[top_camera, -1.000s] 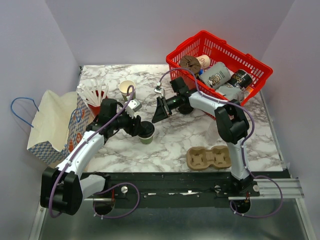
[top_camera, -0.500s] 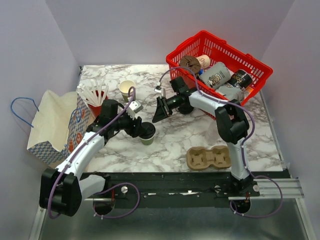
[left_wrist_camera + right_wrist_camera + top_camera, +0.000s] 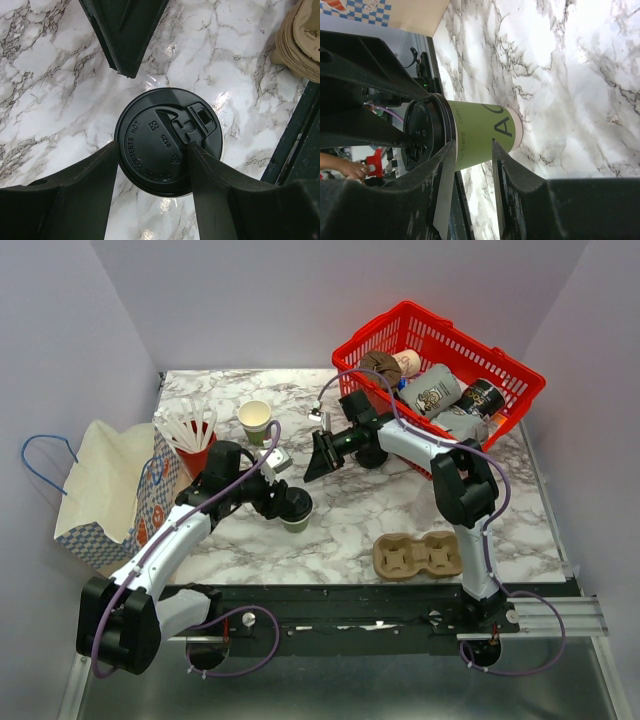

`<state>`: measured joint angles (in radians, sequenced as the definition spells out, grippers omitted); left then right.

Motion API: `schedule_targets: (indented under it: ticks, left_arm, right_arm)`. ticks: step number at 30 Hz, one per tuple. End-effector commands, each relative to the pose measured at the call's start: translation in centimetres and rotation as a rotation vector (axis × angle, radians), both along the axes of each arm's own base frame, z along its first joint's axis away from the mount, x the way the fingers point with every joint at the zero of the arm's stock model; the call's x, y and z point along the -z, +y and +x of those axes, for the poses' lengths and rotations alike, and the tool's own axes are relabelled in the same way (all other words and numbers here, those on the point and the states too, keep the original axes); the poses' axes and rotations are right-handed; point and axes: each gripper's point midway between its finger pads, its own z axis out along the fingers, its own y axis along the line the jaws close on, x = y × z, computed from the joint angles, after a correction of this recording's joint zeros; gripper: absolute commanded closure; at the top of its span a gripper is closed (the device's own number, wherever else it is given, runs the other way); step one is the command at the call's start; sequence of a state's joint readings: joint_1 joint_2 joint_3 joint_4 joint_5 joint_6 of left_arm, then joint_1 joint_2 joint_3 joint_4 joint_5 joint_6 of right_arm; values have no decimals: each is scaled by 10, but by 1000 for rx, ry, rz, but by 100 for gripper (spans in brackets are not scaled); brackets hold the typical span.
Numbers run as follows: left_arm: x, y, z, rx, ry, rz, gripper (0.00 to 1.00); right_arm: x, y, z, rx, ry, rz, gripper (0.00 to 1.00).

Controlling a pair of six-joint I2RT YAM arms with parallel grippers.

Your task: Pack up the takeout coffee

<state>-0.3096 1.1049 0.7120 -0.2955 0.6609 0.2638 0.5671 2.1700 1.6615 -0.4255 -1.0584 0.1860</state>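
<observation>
Right of the bag (image 3: 100, 495), the left gripper (image 3: 152, 146) hangs with jaws spread over the lid (image 3: 165, 125) of the coffee (image 3: 480, 132), which stands upright on the table (image 3: 360, 510). Whether it touches, I cannot tell. Near the coffee but apart, the right gripper (image 3: 312, 460) is spread, holding nothing, left of the basket (image 3: 370, 330).

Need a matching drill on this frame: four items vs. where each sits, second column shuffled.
Items:
1. takeout coffee
2. lidless paper cup
3. cardboard cup carrier
4. paper bag

Places:
a. left edge of the table
b. near edge, right half
c. under the left pincer
d. far side, beside the red cup

Pairs: 1-c, 2-d, 3-b, 4-a
</observation>
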Motion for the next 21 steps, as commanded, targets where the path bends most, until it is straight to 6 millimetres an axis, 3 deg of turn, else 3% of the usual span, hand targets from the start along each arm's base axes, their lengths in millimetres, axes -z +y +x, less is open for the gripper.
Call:
schedule_targets:
  ticks: [1, 13, 21]
  left_arm:
    - [-13, 0, 3, 18, -56, 13, 34]
    - [-22, -1, 6, -1, -65, -3, 34]
    - [-23, 0, 5, -5, -60, 2, 34]
  right_arm:
    - [-17, 0, 13, 7, -108, 10, 56]
    - [-22, -2, 19, -8, -193, 9, 55]
    - [-8, 10, 29, -16, -219, -12, 55]
